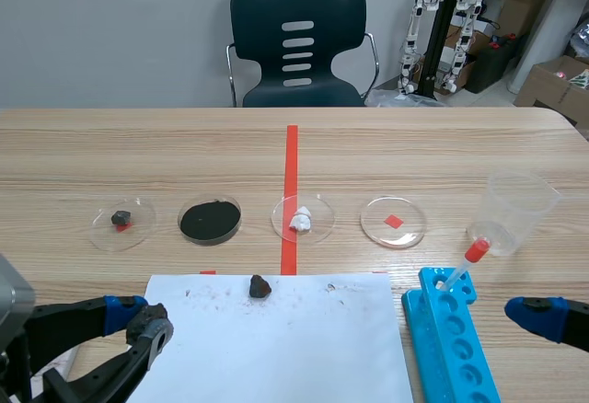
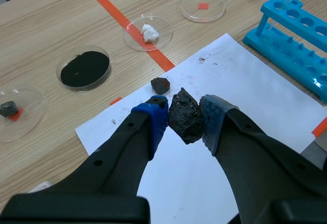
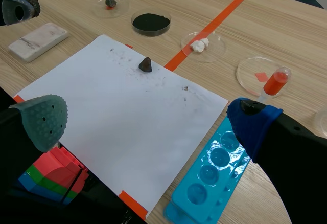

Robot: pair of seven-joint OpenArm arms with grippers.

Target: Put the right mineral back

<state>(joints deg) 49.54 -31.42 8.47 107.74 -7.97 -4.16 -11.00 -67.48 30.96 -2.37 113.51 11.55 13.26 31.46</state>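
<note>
I'm looking at a pale wood table (image 1: 460,145) with a red tape line down its middle. A dark chair (image 1: 296,40) stands behind it, against a grey wall, and cardboard boxes (image 1: 552,81) sit on the floor at far right.

My left gripper (image 2: 183,119) is raised well above the near left corner of the paper (image 1: 276,357), its pads clamped tight on a dark rock (image 2: 185,112). A smaller brown stone (image 1: 259,285) lies on the paper's far edge, just ahead of that gripper.

Four dishes sit in a row beyond the paper:
- The first dish (image 1: 99,228) holds a grey chip (image 1: 121,218) on a red square.
- The second dish (image 1: 237,208) is filled with black powder (image 1: 210,221).
- The third dish (image 1: 322,212), on the tape line, holds a white lump (image 1: 301,218).
- The fourth dish (image 1: 409,230) shows only its red square.

Further right, a clear cup (image 1: 520,210) stands upright. A red-bulbed dropper (image 1: 465,263) leans in the blue rack (image 1: 456,334) beside the paper. My right gripper (image 3: 148,119) hangs to the right of the paper with its fingers spread wide, gripping nothing.
</note>
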